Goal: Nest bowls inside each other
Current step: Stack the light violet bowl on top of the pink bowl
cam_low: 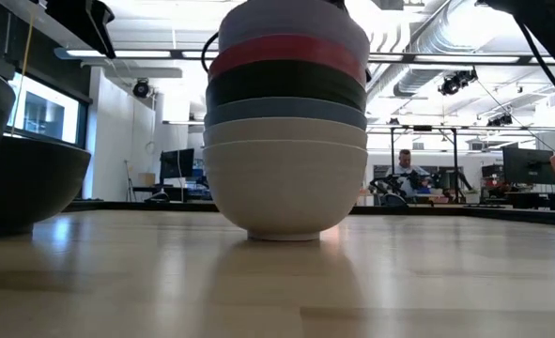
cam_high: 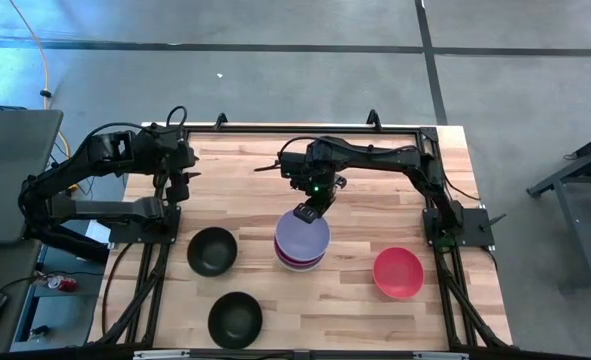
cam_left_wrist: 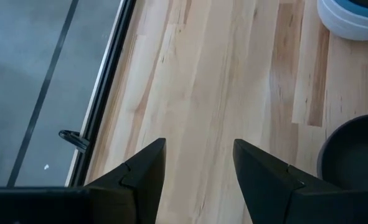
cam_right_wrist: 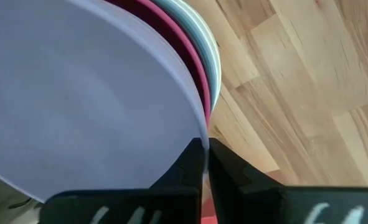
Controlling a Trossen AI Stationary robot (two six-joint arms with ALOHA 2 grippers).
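The right end effector (cam_high: 304,212) is pinched narrow on the rim of the lavender bowl (cam_high: 302,236), the topmost of the stack (cam_low: 286,122); it grips there probably because the thin edge is the only part a two-finger grasp can catch. Directly beneath it the stack stands upright on the worktop (cam_high: 375,190), mouths upward; the bowls are round, so no long axis shows. The red bowl (cam_high: 398,271) lies well apart from it, toward the right edge. The left end effector (cam_left_wrist: 196,168) waits part open and empty; two black bowls (cam_high: 212,250) sit loose between it and the front edge.

No legible text or labels anywhere
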